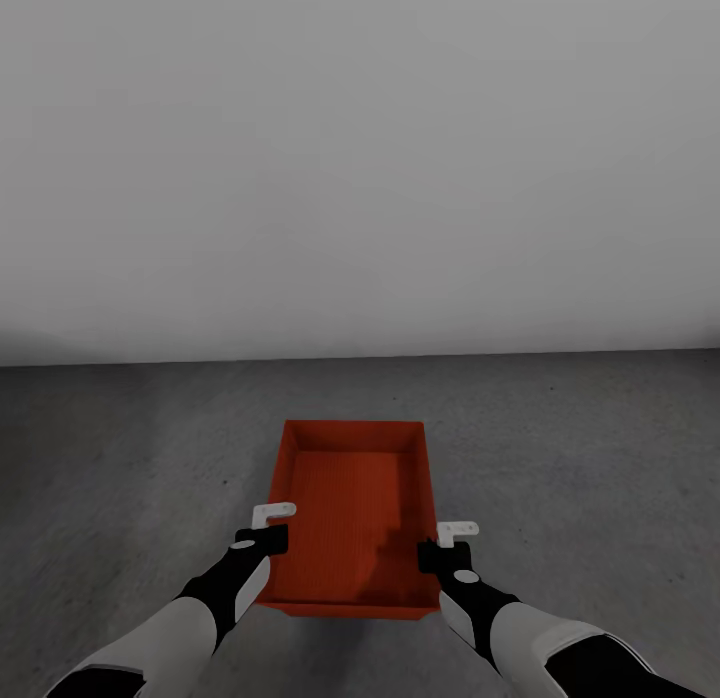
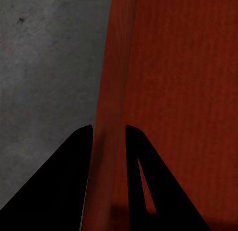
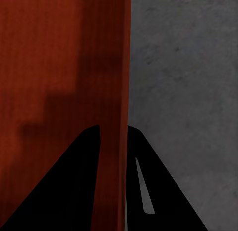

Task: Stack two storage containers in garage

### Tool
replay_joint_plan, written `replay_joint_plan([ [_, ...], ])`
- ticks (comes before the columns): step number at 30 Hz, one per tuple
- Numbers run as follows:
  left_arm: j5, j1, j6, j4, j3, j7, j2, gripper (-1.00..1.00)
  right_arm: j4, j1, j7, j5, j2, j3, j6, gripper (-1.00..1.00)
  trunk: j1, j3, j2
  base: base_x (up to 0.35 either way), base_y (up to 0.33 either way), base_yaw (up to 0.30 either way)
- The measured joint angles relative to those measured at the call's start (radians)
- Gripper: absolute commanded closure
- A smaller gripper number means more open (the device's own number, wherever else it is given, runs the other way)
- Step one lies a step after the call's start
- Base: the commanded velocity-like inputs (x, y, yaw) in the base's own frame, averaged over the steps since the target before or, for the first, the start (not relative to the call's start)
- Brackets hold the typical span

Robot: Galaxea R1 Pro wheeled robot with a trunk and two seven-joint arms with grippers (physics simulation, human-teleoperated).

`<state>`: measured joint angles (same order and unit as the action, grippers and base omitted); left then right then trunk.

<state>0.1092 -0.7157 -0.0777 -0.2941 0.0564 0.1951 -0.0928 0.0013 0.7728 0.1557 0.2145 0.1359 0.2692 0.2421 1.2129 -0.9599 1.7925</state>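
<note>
Left gripper [image 1: 272,514] fingers [image 2: 74,181] pinch the storage container [image 1: 355,513] left wall, one finger each side; right gripper [image 1: 457,531] likewise clamps its right wall; head view alone shows the whole bin over the floor [image 1: 130,458] near a grey-white wall [image 1: 360,158].

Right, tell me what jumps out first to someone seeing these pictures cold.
The orange-red storage container stands out at once, open-topped and empty, low in the middle of the head view over the dark grey concrete floor. The left gripper and right gripper each straddle one of its long side walls, a finger on either side. Behind it rises a plain grey-white wall.
</note>
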Motion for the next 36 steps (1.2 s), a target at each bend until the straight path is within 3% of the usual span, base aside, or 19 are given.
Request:
replay_joint_plan([
  [5,0.0,0.0,0.0,0.001,-0.001,0.0,0.0,1.0,0.001,0.0,0.0,0.001,0.0,0.001,0.0,1.0,0.011,-0.009,0.021,0.0,0.0,0.0],
  [7,0.015,-0.002,-0.008,-0.005,0.03,0.023,-0.006,1.0,0.002,0.0,-0.015,0.006,-0.007,-0.007,0.0,1.0,0.019,-0.015,0.035,0.0,0.0,0.0],
  [31,0.015,-0.003,-0.006,-0.004,0.027,0.021,-0.005,1.0,0.003,0.0,-0.014,0.006,-0.007,-0.007,0.0,1.0,0.019,-0.015,0.035,0.0,0.0,0.0],
  [32,0.013,-0.003,-0.007,-0.004,0.026,0.021,-0.006,1.0,0.003,0.0,-0.014,0.005,-0.006,-0.009,0.0,-1.0,0.019,-0.015,0.035,0.0,0.0,0.0],
  [33,0.003,-0.002,-0.009,-0.007,0.0,0.042,-0.014,-1.0,0.002,0.0,0.049,-0.005,0.001,-0.01,0.0,-1.0,0.019,-0.015,0.035,0.0,0.0,0.0],
  [34,0.001,-0.001,-0.012,-0.002,-0.026,0.062,-0.012,-1.0,0.007,0.0,0.055,-0.008,-0.007,-0.008,-0.001,-1.0,0.019,-0.016,0.035,0.0,0.0,0.0],
  [36,-0.004,-0.001,-0.016,0.005,-0.03,0.066,0.002,-1.0,0.009,0.0,0.056,-0.008,-0.037,-0.01,-0.001,-1.0,0.019,-0.016,0.035,0.0,0.0,0.0],
])
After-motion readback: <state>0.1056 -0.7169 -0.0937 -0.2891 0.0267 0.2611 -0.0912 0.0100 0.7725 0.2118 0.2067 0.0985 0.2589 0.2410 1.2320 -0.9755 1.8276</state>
